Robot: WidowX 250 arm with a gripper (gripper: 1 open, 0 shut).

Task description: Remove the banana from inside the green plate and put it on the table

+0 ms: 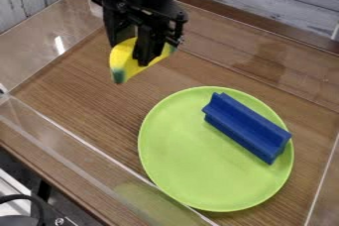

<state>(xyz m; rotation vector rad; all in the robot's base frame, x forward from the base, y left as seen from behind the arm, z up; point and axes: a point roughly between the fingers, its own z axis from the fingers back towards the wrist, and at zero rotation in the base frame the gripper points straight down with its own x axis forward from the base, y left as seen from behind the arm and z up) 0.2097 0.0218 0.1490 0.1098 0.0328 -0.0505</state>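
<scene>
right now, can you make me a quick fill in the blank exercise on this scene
1. The gripper holds the ____ between its jaws, above the table.
2. The only thing lying on the green plate is a ____ block.
3. The held fruit hangs over the ____, not over the plate.
4. The walls around the tabletop are made of ____ acrylic.

Missing words: banana; blue; table; clear
</scene>
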